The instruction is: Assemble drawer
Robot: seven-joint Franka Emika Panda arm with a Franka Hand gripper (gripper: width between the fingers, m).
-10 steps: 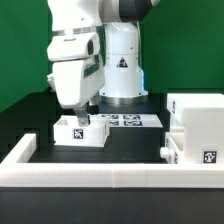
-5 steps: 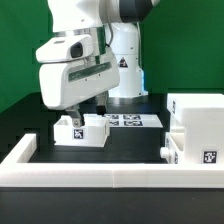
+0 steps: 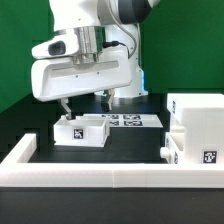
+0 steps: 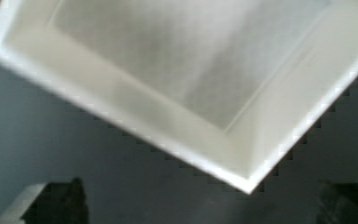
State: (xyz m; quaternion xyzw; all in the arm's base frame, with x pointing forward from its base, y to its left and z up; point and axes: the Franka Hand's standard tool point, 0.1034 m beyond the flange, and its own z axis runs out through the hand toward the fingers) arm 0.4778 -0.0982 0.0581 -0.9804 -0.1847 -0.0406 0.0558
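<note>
- My gripper [image 3: 84,101] hangs released above the tray [image 3: 82,131].
- Housing [image 3: 197,122] sits well apart; rail [image 3: 100,166] lies nearer the camera.
- Since a second ago, the gripper has turned.

A small white tagged tray [image 3: 82,131] is sitting upright, open-topped, on the exterior view's left — the tall boxy white housing [image 3: 198,118] is standing well apart, right.

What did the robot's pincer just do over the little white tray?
The pincer swivelled round, and now hangs open above the small tray. Whether it had been gripping it, I cannot tell. The small tray and the tall housing stayed put.
</note>
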